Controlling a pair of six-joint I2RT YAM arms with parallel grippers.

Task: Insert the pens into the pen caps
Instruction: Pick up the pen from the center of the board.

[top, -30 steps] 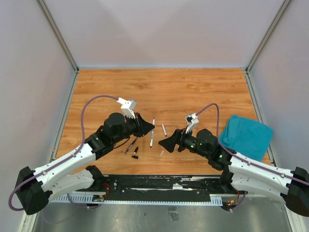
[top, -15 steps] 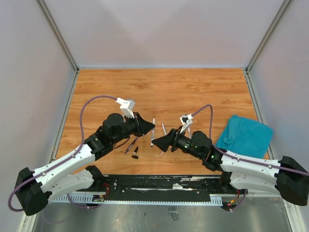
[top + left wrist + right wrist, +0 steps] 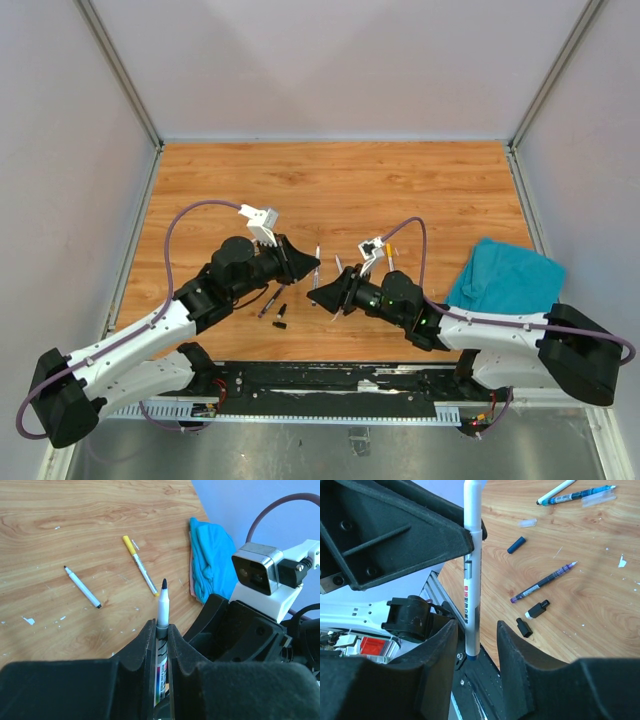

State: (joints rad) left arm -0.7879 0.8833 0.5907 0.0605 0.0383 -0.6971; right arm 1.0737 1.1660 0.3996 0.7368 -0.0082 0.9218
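Note:
My left gripper (image 3: 160, 627) is shut on a white pen (image 3: 163, 605), whose black tip points away from the wrist camera. The top view shows this gripper (image 3: 310, 266) and the pen (image 3: 316, 255) at mid table. My right gripper (image 3: 320, 297) has come up to it from the right. Seen from the right wrist, the pen's rear end (image 3: 472, 590) hangs between the right gripper's (image 3: 476, 627) open jaws, with a gap on each side. Two black pen caps (image 3: 537, 609) (image 3: 523, 627) lie by a purple pen (image 3: 542, 582). A blue cap (image 3: 516, 544) lies farther off.
A yellow pen (image 3: 140, 565) and a thin white pen (image 3: 82, 586) lie on the wood beyond the left gripper. A teal cloth (image 3: 505, 282) sits at the right edge. Two more pens (image 3: 575, 495) and a clear cap (image 3: 527, 523) lie farther out. The metal rail (image 3: 330, 385) runs along the near edge.
The right arm has swung left to the pen held by the left gripper, and its jaws have narrowed round the pen's rear end. The left arm has barely moved.

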